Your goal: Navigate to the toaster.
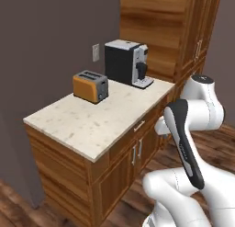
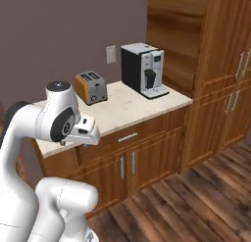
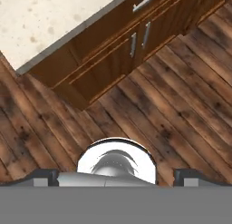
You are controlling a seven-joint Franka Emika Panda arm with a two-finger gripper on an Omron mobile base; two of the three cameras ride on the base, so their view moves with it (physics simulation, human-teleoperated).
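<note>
Your toaster (image 1: 90, 86) stands upright on the pale speckled worktop (image 1: 87, 125), toward the back near the grey wall, with its orange side and grey end panel facing you in the left base view. In the right base view the toaster (image 2: 91, 87) sits left of the coffee machine (image 2: 143, 69), with a clear strip of worktop (image 2: 127, 108) between them. The coffee machine (image 1: 126, 62) is the taller black-and-silver box and stands nearer the tall wooden cupboard (image 2: 215, 64). A wall socket (image 1: 95, 52) shows on the wall between and above the two appliances.

You see the arm folded up in front of the base cabinets, its upper joints level with the drawer front (image 2: 128, 136) in the right base view. It is well apart from the toaster and touches nothing on the worktop.

In the hand view the camera looks down at the dark wooden floor (image 3: 181, 105), with the cabinet doors (image 3: 138, 39) and a corner of the worktop (image 3: 41, 19) at the top. The two tips of the tool (image 3: 115, 177) sit far apart at the bottom corners, so the jaws stand spread, with nothing between them.
</note>
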